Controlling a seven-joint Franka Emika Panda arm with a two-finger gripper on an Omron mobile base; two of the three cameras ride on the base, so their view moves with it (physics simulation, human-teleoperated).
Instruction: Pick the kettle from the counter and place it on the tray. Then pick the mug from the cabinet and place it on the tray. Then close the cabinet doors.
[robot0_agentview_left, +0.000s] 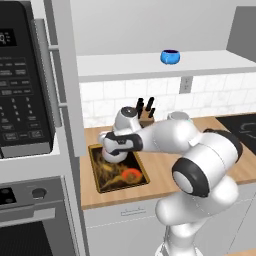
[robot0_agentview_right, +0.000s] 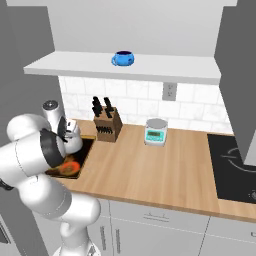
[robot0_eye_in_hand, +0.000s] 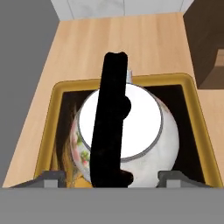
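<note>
A: Where is everything found, from the largest down?

B: The bench (robot0_agentview_right: 150, 170) carries the tray (robot0_agentview_left: 98, 175), and the kettle (robot0_eye_in_hand: 144, 131) is seen seated inside the tray, under the pincer (robot0_eye_in_hand: 111, 177), whose tips stand apart on either side of the black handle (robot0_eye_in_hand: 111, 118), gripping nothing.

A: And the mug (robot0_agentview_left: 170, 57)?

B: It is left on the cabinet (robot0_agentview_right: 165, 70) shelf. It is judged light, rigid and smooth; its rim should be pinched rather than its small side handle.
</note>
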